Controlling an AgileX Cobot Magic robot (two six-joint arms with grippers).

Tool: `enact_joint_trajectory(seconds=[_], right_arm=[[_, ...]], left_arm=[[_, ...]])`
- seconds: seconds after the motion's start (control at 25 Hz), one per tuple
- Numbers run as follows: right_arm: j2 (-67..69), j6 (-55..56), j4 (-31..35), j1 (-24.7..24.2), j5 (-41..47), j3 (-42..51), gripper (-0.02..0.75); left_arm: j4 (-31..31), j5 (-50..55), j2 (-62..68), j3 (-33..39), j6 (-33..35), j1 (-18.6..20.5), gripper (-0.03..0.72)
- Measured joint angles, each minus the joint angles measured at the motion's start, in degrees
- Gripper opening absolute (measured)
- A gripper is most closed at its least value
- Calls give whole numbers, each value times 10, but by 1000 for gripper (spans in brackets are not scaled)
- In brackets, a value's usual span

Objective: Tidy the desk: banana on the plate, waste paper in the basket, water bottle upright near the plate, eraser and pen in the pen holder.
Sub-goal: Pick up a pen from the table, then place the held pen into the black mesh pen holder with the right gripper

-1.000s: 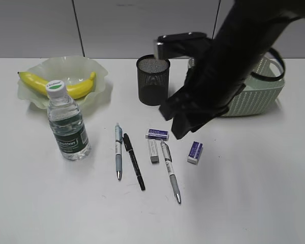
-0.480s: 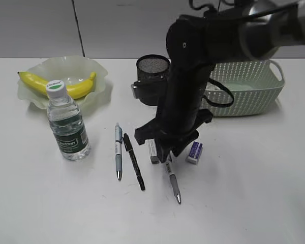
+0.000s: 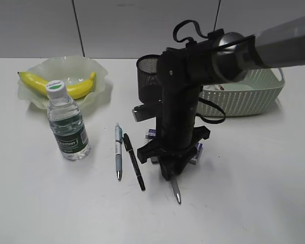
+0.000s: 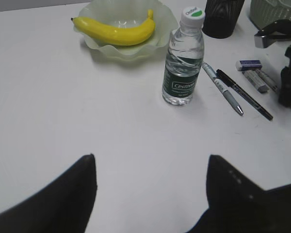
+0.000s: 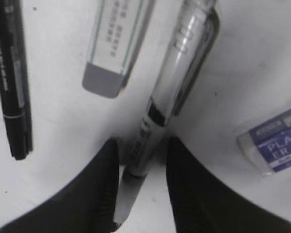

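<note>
My right gripper (image 3: 169, 173) is down at the table, open, with its jaws straddling the silver pen (image 5: 179, 77). The left finger (image 5: 99, 189) touches the pen; the right finger stands a little off it. A grey-ended eraser (image 5: 114, 43), a black pen (image 5: 12, 82) and a blue eraser (image 5: 276, 141) lie beside it. A grey pen (image 3: 118, 152) lies further left. The banana (image 3: 56, 85) lies on the green plate (image 3: 71, 66). The water bottle (image 3: 67, 124) stands upright in front of the plate. My left gripper (image 4: 150, 162) is open and empty above bare table. I see no waste paper clearly.
The black mesh pen holder (image 3: 148, 76) stands behind the right arm. The green basket (image 3: 254, 94) is at the back right. A third eraser (image 4: 249, 63) lies near the pens. The table's front left is bare white surface.
The right arm has swung down from near the basket and pen holder to the table, and its jaws now sit around the silver pen. The objects have not moved.
</note>
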Motion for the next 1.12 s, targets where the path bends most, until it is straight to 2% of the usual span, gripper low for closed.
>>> enact_joint_trajectory(seconds=[0.08, 0.16, 0.4, 0.52, 0.8, 1.04, 1.12], right_arm=[[5, 0, -4, 0, 6, -12, 225], [9, 0, -12, 0, 17, -26, 102], [-48, 11, -26, 0, 93, -90, 109], [-116, 18, -32, 1, 86, -120, 109], [-165, 30, -142, -8, -137, -132, 109], [-101, 36, -170, -43, -353, -132, 108], [-75, 36, -176, -54, -401, -132, 108]], left_arm=[[0, 0, 0, 0, 0, 0, 526], [0, 0, 0, 0, 0, 0, 526], [0, 0, 0, 0, 0, 0, 524], [0, 0, 0, 0, 0, 0, 524], [0, 0, 0, 0, 0, 0, 521], [0, 0, 0, 0, 0, 0, 518], [0, 0, 0, 0, 0, 0, 517]])
